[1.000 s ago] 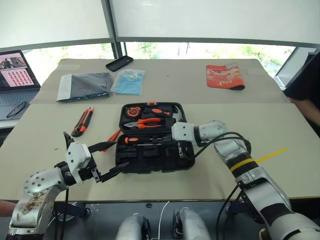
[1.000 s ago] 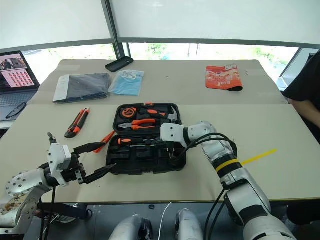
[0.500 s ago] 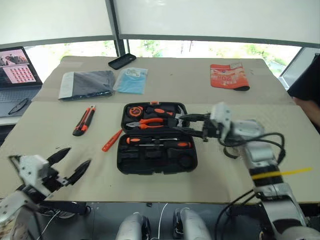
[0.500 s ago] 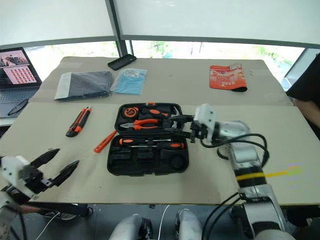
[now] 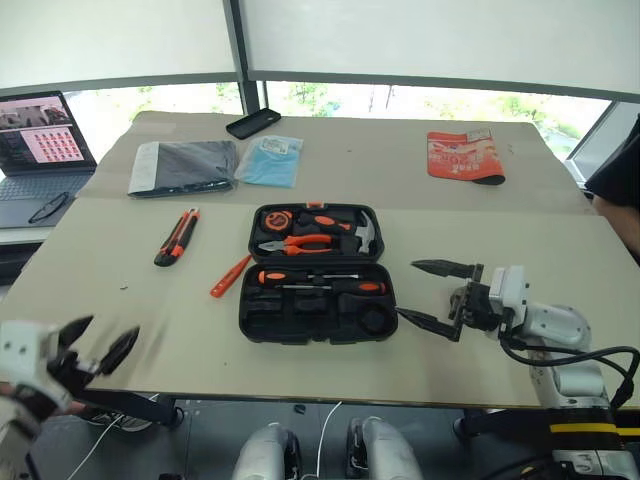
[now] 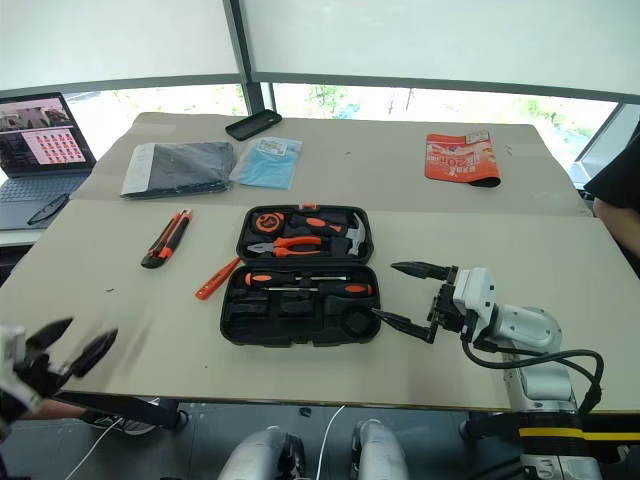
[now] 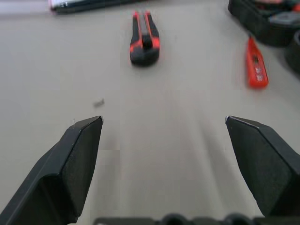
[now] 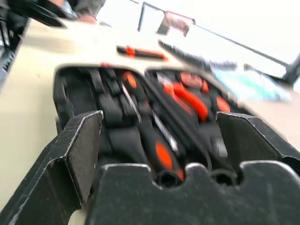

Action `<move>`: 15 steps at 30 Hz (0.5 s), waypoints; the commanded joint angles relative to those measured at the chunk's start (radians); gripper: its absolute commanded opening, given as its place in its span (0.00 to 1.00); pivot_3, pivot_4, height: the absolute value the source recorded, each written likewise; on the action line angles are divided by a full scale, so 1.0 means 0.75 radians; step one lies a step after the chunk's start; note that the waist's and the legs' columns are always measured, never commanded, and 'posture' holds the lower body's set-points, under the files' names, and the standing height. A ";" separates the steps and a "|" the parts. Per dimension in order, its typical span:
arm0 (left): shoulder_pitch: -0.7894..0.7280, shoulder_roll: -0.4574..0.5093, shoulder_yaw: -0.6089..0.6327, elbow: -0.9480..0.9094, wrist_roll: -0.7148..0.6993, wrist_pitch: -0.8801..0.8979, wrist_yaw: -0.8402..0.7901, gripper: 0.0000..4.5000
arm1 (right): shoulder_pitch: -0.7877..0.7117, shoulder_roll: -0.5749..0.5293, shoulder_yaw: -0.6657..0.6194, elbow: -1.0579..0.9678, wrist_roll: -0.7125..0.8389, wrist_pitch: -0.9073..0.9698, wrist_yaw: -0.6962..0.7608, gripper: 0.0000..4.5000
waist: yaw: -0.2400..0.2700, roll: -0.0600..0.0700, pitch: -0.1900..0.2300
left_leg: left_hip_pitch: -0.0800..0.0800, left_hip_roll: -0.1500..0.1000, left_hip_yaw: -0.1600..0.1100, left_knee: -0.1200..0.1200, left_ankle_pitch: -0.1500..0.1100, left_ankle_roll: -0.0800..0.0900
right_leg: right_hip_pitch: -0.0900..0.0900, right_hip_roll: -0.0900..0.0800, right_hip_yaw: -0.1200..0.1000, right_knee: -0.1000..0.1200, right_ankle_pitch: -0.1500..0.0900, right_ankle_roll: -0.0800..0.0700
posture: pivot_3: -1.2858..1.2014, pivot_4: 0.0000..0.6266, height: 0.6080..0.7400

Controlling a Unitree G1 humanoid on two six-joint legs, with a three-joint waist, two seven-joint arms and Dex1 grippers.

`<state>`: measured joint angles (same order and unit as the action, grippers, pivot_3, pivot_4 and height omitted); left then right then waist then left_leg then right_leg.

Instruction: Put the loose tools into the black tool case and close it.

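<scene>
The black tool case [image 5: 259, 325] lies open mid-table. Two screwdrivers [image 5: 312, 277] rest in its near half; hammer, pliers and a tape fill the far half. An orange-black utility knife [image 5: 177, 236] lies left of the case, with a small orange screwdriver [image 5: 231, 276] between them. My right gripper [image 5: 410, 290] hovers open and empty just right of the case, pointing at it; the right wrist view looks into the case [image 8: 112, 108] past the gripper [image 8: 159, 122]. My left gripper [image 5: 108, 332] is open and empty at the front left edge, facing the knife [image 7: 144, 40] and the orange screwdriver [image 7: 256, 65].
At the far side lie a grey packet [image 5: 185, 165], a blue packet [image 5: 270, 160], a black phone [image 5: 252, 123] and a red pouch [image 5: 463, 158]. A laptop [image 5: 40, 135] and glasses [image 5: 48, 207] sit at the left. A person's dark sleeve [image 5: 620, 170] shows at the right edge.
My right gripper has opened and drawn back to the right, out of the case's near half. My left gripper has swung left to the table's front left edge.
</scene>
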<state>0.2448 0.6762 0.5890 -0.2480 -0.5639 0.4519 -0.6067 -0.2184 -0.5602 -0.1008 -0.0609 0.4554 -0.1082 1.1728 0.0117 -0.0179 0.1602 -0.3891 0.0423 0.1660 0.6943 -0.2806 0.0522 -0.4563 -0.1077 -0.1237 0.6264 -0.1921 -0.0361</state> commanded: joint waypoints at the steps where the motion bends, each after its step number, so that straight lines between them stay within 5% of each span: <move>1: -0.192 0.094 -0.178 -0.092 -0.041 0.210 0.026 1.00 | -0.118 0.013 0.039 -0.138 0.077 0.095 -0.035 0.99 | 0.000 0.000 0.000 | -0.001 0.000 0.000 0.000 0.000 -0.001 | -0.001 0.000 0.000 0.000 0.002 0.003 | 0.52 0.24 1.00; 9: -0.625 0.154 -0.544 0.141 0.097 0.435 0.024 1.00 | -0.243 0.033 0.113 -0.191 0.107 0.197 -0.043 0.99 | -0.008 -0.001 0.000 | -0.002 0.000 0.004 -0.001 0.008 -0.004 | -0.002 0.018 0.001 -0.001 0.007 -0.010 | 0.52 0.24 1.00; 15: -0.727 0.116 -0.656 0.256 0.180 0.407 -0.013 1.00 | -0.238 0.037 0.112 -0.189 0.090 0.192 -0.077 0.99 | -0.009 -0.001 0.000 | -0.002 0.001 0.005 -0.001 0.008 -0.004 | -0.002 0.019 0.001 -0.002 0.004 -0.007 | 0.52 0.24 1.00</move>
<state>-0.2832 0.7687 0.1008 -0.0577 -0.4441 0.7688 -0.6066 -0.3886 -0.5326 -0.0041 -0.1734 0.5207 0.0363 1.1291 0.0051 -0.0188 0.1605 -0.3908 0.0429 0.1700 0.6938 -0.2749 0.0488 -0.4579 -0.0935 -0.1230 0.6255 -0.1902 -0.0397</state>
